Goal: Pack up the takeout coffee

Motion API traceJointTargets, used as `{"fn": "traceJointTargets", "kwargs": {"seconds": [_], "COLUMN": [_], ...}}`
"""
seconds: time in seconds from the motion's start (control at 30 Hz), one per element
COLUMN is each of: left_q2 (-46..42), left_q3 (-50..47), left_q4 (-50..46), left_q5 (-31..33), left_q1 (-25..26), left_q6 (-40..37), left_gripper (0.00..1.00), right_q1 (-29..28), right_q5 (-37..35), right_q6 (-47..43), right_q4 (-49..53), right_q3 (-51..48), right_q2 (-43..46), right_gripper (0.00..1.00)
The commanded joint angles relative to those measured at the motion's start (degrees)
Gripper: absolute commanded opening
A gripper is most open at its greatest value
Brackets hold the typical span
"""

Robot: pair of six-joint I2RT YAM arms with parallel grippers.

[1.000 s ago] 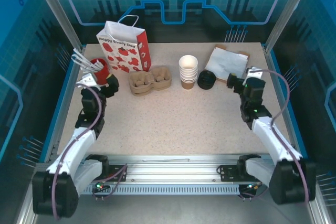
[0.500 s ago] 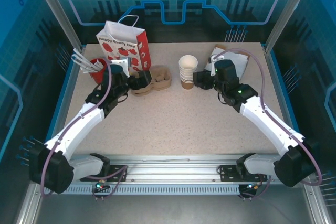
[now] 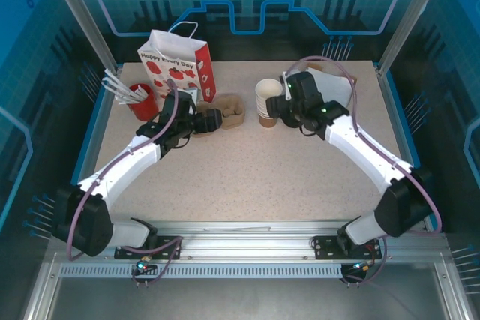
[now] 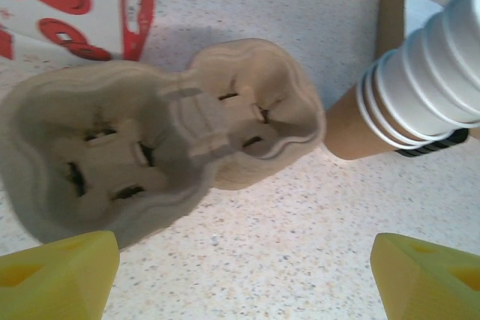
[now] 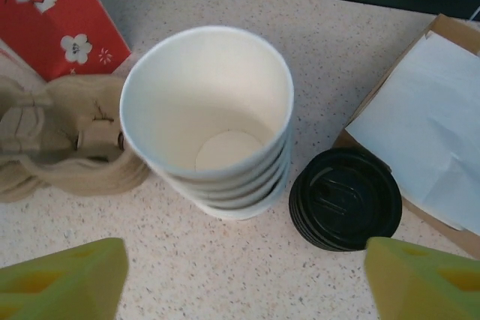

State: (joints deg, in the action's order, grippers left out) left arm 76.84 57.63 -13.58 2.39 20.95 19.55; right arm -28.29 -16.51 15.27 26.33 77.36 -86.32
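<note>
Out over the back of the worktop [image 3: 247,177], hovering with both hands well above it and gripping nothing. On the left, hanging the left hand [image 4: 244,282] over the near side of the cup carrier [image 4: 172,155], keeping yellow fingertips [image 4: 60,275] spread wide to either side. On the right, poising the right hand [image 5: 247,279] above the cup stack [image 5: 210,88], fingers equally wide, bracketing both the stack and the black lids [image 5: 345,198] just beside it.

Looking for the takeout coffee and judging it not yet put together: finding the cups nested lidless, the lids piled apart on the worktop, the carrier's wells empty.

Risking several slips from here, by that reading. Closing on the stack's rim and lifting more than one cup through tight nesting. Squeezing thin paper too hard, denting the mouth and spoiling a lid's fit. Catching the lids with a wide finger and scooting them aside. Tipping the tall stack toward the carrier just beside it. Pressing on the light carrier and sliding it rather than pinning it.

Farther back, noting the paper bag [image 3: 180,61] standing close behind the carrier and probably toppling at a nudge. Farthest right, noting the napkin tray [image 5: 427,110] behind the lids, well placed for snagging on a careless reach.
</note>
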Motion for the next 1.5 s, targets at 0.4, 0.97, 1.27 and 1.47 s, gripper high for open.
{"fn": "traceJointTargets", "kwargs": {"seconds": [0.4, 0.97, 1.27, 1.47], "left_q2": [0.7, 0.3, 0.2, 0.2], "left_q3": [4.5, 4.1, 3.9, 3.6], "left_q4": [2.0, 1.4, 1.5, 1.5], "left_q5": [-2.7, -2.5, -2.6, -2.7], "left_q1": [2.5, 2.6, 2.6, 2.6], "left_q6": [-0.6, -1.1, -1.0, -1.0], "left_gripper": [0.89, 0.89, 0.89, 0.89], "right_q1": [3.7, 3.9, 3.9, 3.9], "right_q5": [-2.8, -2.8, -3.0, -3.0], "right_q6": [1.2, 0.1, 0.2, 0.8], "right_q4": [12.1, 14.3, 14.2, 14.3], "right_q3": [22.2, 27.3, 27.6, 28.0], "right_q2": [-18.6, -23.5, -23.3, -22.5], "right_gripper": [0.39, 0.17, 0.11, 0.08]}}
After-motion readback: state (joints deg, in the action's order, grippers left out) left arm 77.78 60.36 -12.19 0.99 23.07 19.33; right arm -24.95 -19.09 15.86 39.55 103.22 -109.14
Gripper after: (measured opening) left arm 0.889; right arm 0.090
